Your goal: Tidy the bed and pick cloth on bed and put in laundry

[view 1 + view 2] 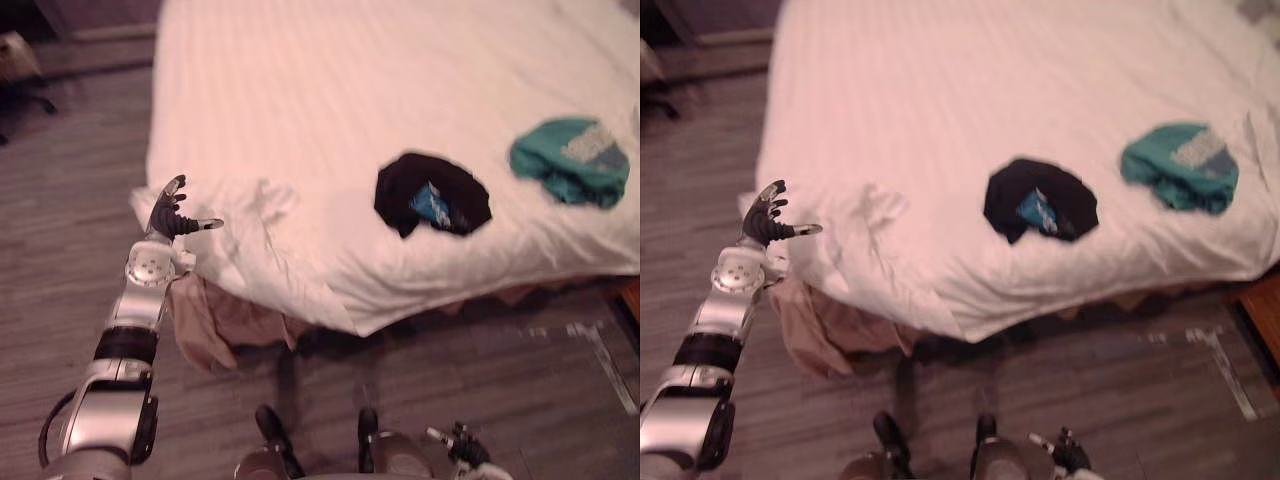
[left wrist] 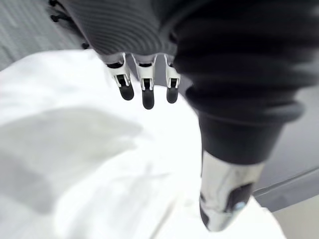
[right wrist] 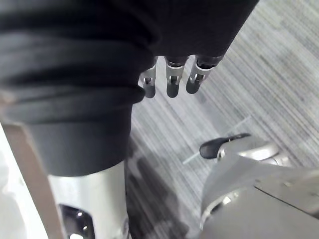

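Observation:
A white sheet (image 1: 330,90) covers the bed, rumpled at its near left corner (image 1: 265,205). On it lie a black cloth (image 1: 432,195) with a blue patch, near the front edge, and a teal cloth (image 1: 570,160) further right. My left hand (image 1: 172,215) hovers open at the bed's near left corner, fingers (image 2: 144,87) straight and thumb (image 2: 224,194) spread above the white sheet (image 2: 75,164), holding nothing. My right hand (image 1: 462,447) hangs low at the bottom of the eye views, over the floor, its fingers (image 3: 172,79) relaxed and empty.
A tan bed skirt (image 1: 215,325) hangs bunched under the bed's near left corner. Grey plank floor (image 1: 70,230) runs along the bed's left and front sides, with pale tape marks (image 1: 600,360) at the right. A chair (image 1: 20,70) stands at the far left.

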You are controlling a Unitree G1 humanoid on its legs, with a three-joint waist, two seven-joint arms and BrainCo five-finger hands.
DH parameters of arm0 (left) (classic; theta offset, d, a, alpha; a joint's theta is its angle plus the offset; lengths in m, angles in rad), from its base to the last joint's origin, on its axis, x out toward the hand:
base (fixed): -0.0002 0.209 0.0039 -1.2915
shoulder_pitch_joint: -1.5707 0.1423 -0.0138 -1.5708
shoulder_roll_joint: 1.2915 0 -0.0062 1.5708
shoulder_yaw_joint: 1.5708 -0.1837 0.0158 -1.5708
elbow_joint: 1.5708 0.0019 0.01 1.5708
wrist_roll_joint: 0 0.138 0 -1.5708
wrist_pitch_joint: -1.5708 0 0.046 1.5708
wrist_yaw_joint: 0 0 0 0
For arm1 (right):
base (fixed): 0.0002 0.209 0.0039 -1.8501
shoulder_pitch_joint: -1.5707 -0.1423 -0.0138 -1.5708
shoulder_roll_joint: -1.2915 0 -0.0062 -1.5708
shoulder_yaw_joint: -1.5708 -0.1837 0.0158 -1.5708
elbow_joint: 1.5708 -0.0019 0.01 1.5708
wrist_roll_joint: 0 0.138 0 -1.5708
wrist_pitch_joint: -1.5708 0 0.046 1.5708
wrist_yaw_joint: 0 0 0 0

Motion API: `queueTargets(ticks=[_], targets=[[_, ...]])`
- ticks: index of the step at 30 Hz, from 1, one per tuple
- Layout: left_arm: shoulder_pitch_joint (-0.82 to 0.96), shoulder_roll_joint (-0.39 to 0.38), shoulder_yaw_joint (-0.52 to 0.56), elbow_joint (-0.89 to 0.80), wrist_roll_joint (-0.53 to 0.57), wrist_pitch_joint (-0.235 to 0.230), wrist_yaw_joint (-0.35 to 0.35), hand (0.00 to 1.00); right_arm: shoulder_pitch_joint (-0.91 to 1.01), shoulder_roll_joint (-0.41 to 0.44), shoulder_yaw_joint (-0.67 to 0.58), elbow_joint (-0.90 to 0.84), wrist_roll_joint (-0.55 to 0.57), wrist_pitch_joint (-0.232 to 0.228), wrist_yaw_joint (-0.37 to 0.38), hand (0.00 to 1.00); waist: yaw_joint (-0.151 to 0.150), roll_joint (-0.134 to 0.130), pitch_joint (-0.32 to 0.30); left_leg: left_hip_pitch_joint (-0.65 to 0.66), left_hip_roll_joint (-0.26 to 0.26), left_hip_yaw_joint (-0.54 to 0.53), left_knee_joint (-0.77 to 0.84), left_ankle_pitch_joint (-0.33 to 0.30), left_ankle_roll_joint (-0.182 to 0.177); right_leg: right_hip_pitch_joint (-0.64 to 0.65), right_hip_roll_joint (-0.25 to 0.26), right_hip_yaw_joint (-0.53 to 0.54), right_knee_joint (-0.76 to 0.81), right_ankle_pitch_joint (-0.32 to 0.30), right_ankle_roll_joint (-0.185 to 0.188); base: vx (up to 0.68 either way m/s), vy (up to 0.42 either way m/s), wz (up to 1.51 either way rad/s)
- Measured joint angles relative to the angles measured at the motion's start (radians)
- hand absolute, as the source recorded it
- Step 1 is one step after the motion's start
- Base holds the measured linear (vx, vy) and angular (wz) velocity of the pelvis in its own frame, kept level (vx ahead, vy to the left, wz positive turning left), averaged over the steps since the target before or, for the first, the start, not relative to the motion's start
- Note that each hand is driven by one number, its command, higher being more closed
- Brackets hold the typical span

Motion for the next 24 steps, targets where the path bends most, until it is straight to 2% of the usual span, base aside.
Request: queueTargets(ticks=[2, 5, 10, 12, 16, 18, 21, 22, 24], targets=[[-0.057, 0.022, -0.001, 0.009, 0.050, -0.001, 0.000, 1.00, -0.003, 0.000, 0.040, -0.044, 0.010, -0.004, -0.001, 0.00, -0.002, -0.014, 0.038, -0.007, 0.002, 0.026, 0.000, 0.003, 0.004, -0.008, 0.001, 0.012, -0.017, 0.017, 0.003, -0.03, 0.032, -0.11], [-0.077, 0.047, 0.000, 0.011, 0.124, -0.001, -0.014, 1.00, -0.008, -0.002, 0.067, -0.104, 0.052, -0.007, 0.000, 0.00, -0.001, -0.020, 0.048, -0.028, 0.005, 0.069, 0.000, 0.002, 0.004, -0.031, 0.000, 0.022, -0.036, 0.035, 0.004, -0.01, 0.025, -0.11], [-0.053, 0.069, 0.014, 0.011, 0.141, -0.021, -0.042, 1.00, -0.021, -0.052, 0.064, -0.223, 0.147, -0.022, -0.005, 0.00, 0.001, -0.020, 0.048, -0.015, 0.004, 0.090, 0.000, 0.006, 0.006, -0.020, -0.002, 0.030, -0.048, 0.047, 0.009, 0.01, 0.026, -0.07], [0.055, 0.065, 0.061, -0.015, 0.124, -0.050, -0.040, 1.00, -0.021, -0.090, 0.017, -0.388, 0.165, -0.047, -0.036, 0.00, -0.007, -0.019, 0.047, 0.021, 0.004, 0.092, 0.000, 0.002, 0.003, 0.015, -0.002, 0.029, -0.050, 0.046, 0.010, 0.03, 0.023, -0.04], [0.237, 0.053, 0.135, -0.038, 0.088, -0.110, -0.035, 1.00, -0.027, -0.145, -0.087, -0.546, 0.151, -0.083, -0.086, 0.00, -0.011, -0.014, 0.042, 0.073, 0.003, 0.085, 0.000, -0.007, -0.006, 0.075, -0.003, 0.022, -0.059, 0.038, 0.020, 0.02, -0.004, 0.04], [0.394, 0.008, 0.199, -0.042, 0.079, -0.141, -0.015, 1.00, -0.040, -0.170, -0.157, -0.587, 0.103, -0.081, -0.117, 0.00, -0.012, -0.010, 0.009, 0.097, -0.005, 0.059, 0.000, -0.007, -0.007, 0.125, -0.007, 0.007, -0.088, 0.025, 0.025, 0.05, -0.022, 0.21], [0.540, -0.052, 0.246, -0.040, 0.060, -0.161, 0.013, 1.00, -0.047, -0.201, -0.165, -0.618, 0.017, -0.070, -0.125, 0.00, -0.010, 0.004, -0.038, 0.109, -0.010, 0.011, -0.001, -0.007, -0.007, 0.168, -0.009, -0.028, -0.109, 0.014, 0.023, 0.08, -0.027, 0.39], [0.578, -0.081, 0.256, -0.053, 0.059, -0.172, 0.023, 0.00, -0.070, -0.213, -0.154, -0.636, -0.033, -0.044, -0.124, 0.00, -0.004, 0.009, -0.063, 0.118, -0.013, -0.013, -0.001, -0.007, -0.007, 0.193, -0.011, -0.047, -0.114, 0.007, 0.025, 0.05, -0.015, 0.39], [0.592, -0.114, 0.257, -0.057, 0.051, -0.173, 0.027, 0.00, -0.108, -0.233, -0.117, -0.655, -0.075, -0.030, -0.115, 0.00, -0.001, 0.018, -0.093, 0.124, -0.018, -0.034, -0.001, -0.009, -0.009, 0.210, -0.014, -0.064, -0.117, 0.001, 0.028, 0.05, -0.005, 0.30]])
